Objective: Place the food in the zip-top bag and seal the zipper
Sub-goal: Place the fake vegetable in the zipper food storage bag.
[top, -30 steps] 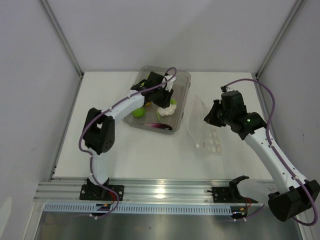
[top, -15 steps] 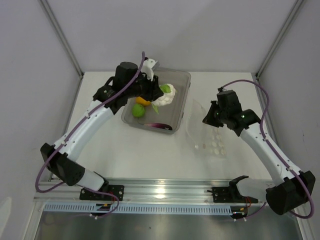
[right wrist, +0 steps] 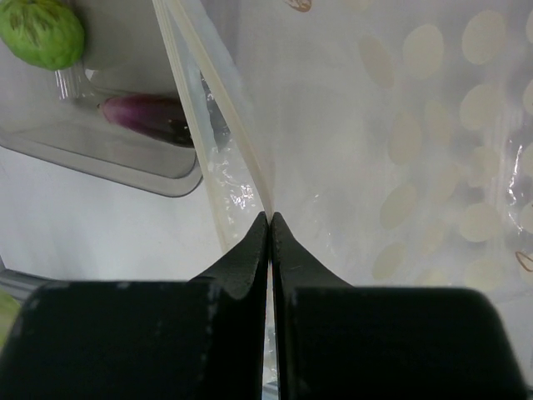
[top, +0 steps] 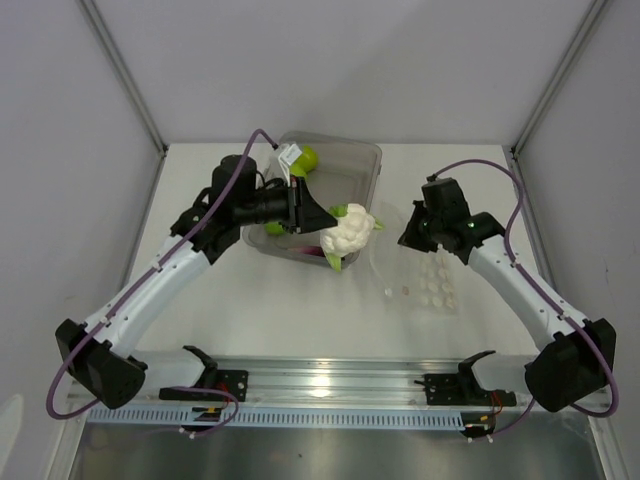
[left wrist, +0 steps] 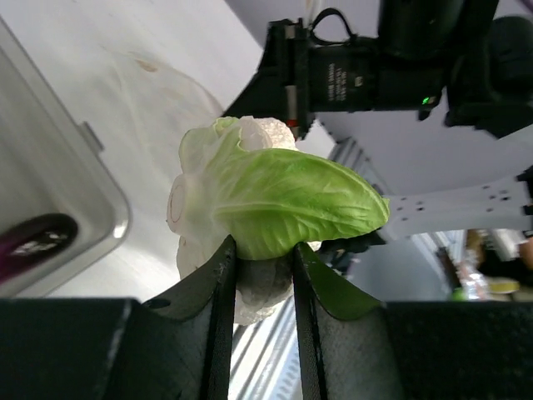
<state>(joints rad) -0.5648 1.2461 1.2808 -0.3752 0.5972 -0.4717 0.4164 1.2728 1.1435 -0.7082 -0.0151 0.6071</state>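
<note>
Cauliflower (top: 352, 232) moved off tray (top: 362, 158) toward zip-top bag (top: 428, 282), clamped in left tool (top: 318, 222); right tool (top: 411, 234) pinches bag's mouth edge.

Grey translucent tray (top: 357, 168), upper centre of frame, on white bench (top: 300, 310); aluminium rail (top: 330, 378) across lower frame; pale panels (top: 400, 60) behind and at both sides.

White, green, purple
The cauliflower (left wrist: 250, 200) is white with a green leaf — the bag (right wrist: 400, 167) is clear with pale dots, the eggplant (right wrist: 150, 117) dark purple.
</note>
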